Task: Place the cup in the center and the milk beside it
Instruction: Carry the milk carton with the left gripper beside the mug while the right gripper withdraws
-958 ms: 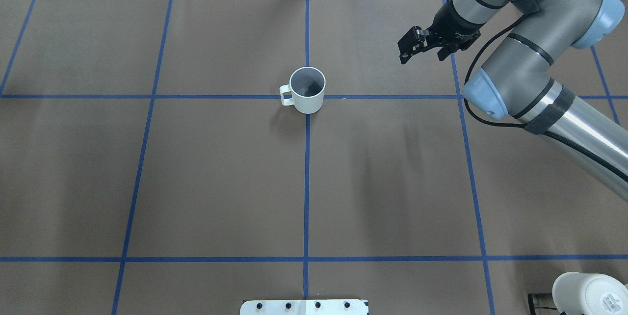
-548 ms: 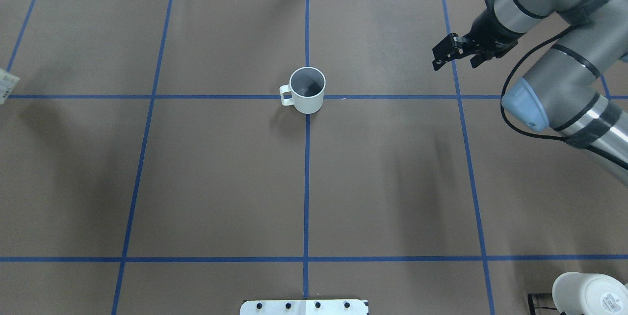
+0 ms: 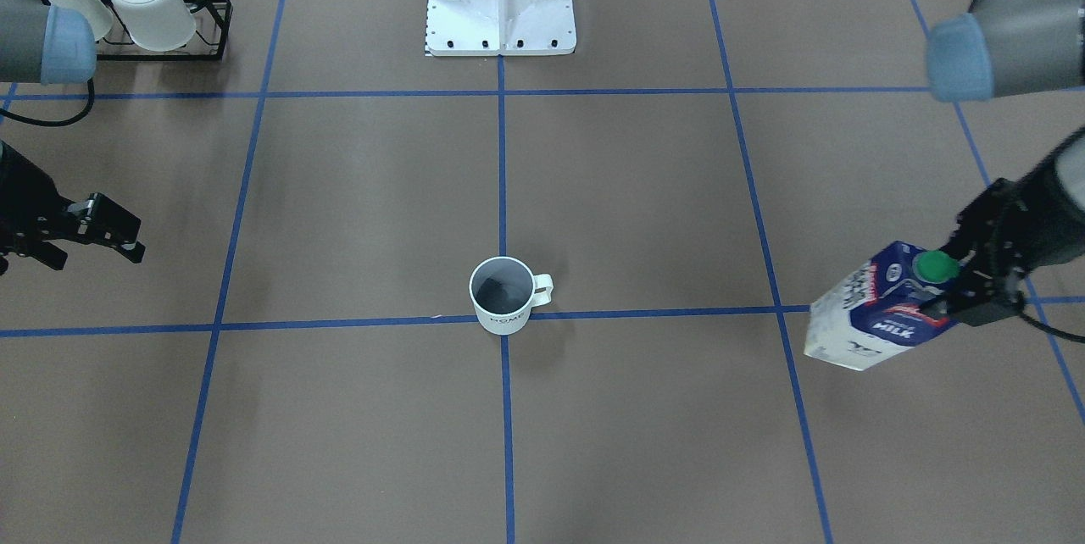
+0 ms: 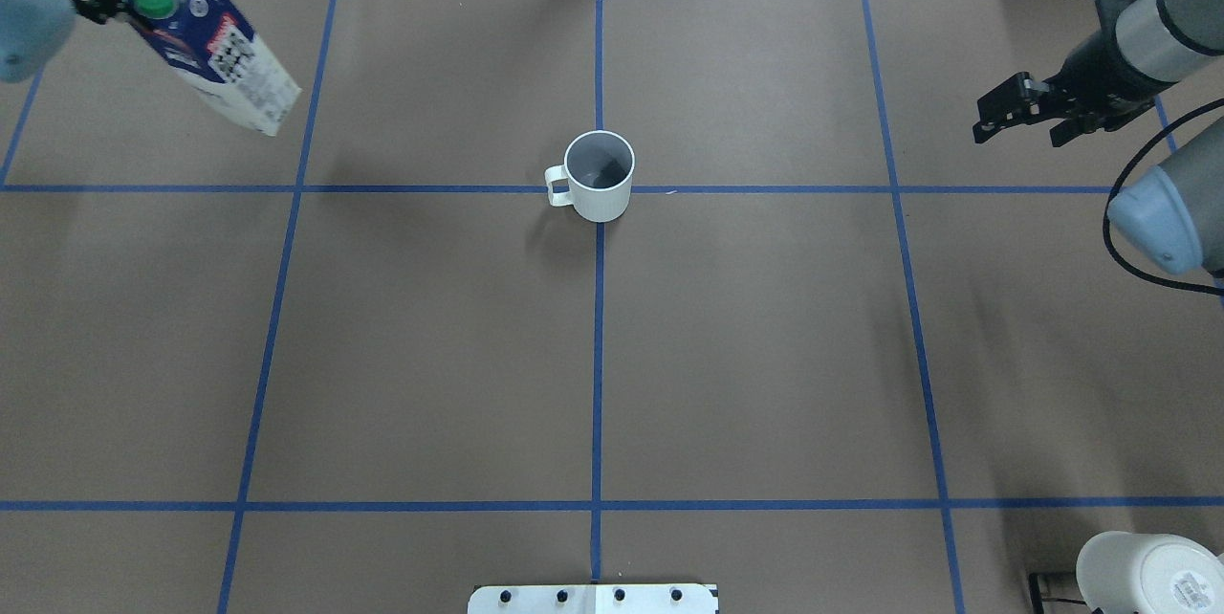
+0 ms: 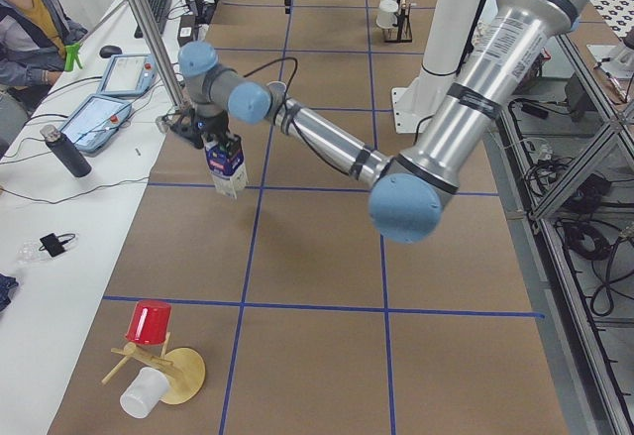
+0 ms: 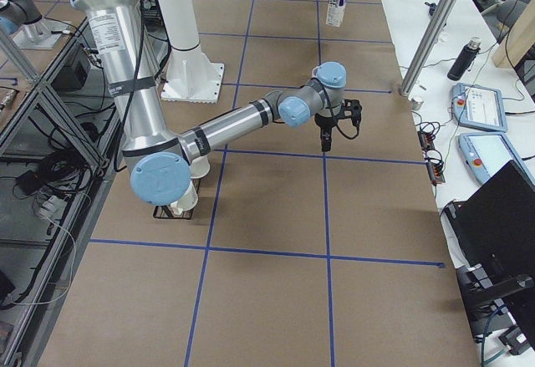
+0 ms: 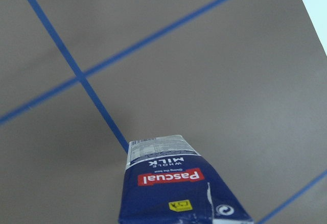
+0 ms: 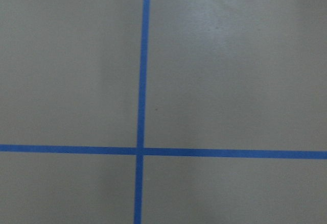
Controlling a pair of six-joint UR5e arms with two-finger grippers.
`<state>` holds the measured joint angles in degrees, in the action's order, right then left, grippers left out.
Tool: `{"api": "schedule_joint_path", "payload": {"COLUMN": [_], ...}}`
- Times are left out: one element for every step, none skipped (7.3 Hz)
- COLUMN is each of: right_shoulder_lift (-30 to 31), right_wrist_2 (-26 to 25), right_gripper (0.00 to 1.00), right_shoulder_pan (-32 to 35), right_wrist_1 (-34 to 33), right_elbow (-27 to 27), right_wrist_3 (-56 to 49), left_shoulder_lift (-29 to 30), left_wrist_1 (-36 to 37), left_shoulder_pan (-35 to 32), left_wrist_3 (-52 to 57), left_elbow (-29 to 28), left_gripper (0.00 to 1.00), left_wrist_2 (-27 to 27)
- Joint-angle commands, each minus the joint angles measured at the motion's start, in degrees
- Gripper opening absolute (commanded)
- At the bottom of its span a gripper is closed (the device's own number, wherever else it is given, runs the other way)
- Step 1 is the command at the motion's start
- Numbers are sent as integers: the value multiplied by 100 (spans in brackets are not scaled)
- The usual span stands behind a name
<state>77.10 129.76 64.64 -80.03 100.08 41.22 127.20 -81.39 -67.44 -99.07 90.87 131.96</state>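
My left claw (image 3: pixel 941 285) pinches the milk (image 3: pixel 877 319) near its green cap, and the carton hangs tilted over the far left of the counter (image 4: pixel 765 356). The cup (image 3: pixel 500 298) stands upright at the centre crossing, well apart. My right claw (image 4: pixel 1018 112) hangs spread and empty, far right.

Top of the milk (image 7: pixel 173 183) beyond the left wrist view's lower edge.

A small dark-blue and white milk carton (image 5: pixel 228 167) is gripped at its top by the left gripper (image 5: pixel 216 144), hung just below it; a red upturned cup (image 5: pixel 150 321) is parked well apart from it.
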Motion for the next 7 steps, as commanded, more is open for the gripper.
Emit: {"api": "schedule_joint_path", "payload": {"right_shoulder_lift": [506, 682, 692, 727, 806, 815, 815], "right_wrist_2": [15, 23, 15, 15, 23, 6, 6], "right_gripper": [100, 100, 100, 100, 100, 100, 100], "right_shoulder_pan": [469, 549, 567, 585, 637, 638, 638], "right_wrist_1": [31, 40, 40, 40, 40, 40, 40], "right_elbow": [3, -14, -32, -24, -6, -15, -6], "right_wrist_3": [-331, -743, -782, -782, -791, -791, -783], "left_shoulder_lift": [1154, 1924, 2158, 2169, 2160, 2160, 2169], "left_wrist_1": [413, 282, -145, -471, -483, -501, -501], "left_shoulder_pan": [966, 1326, 1451, 1461, 1453, 1453, 1461], "left_wrist_3": [-1119, -1601, -1885, -1975, -1967, -1975, -2019], "left_elbow": [-356, -1177, -1577, -1807, -1818, -1827, -1827], "left_gripper": [46, 46, 47, 47, 47, 48, 48], "left_wrist_2": [-433, -469, -574, -584, -592, -732, -733]}}
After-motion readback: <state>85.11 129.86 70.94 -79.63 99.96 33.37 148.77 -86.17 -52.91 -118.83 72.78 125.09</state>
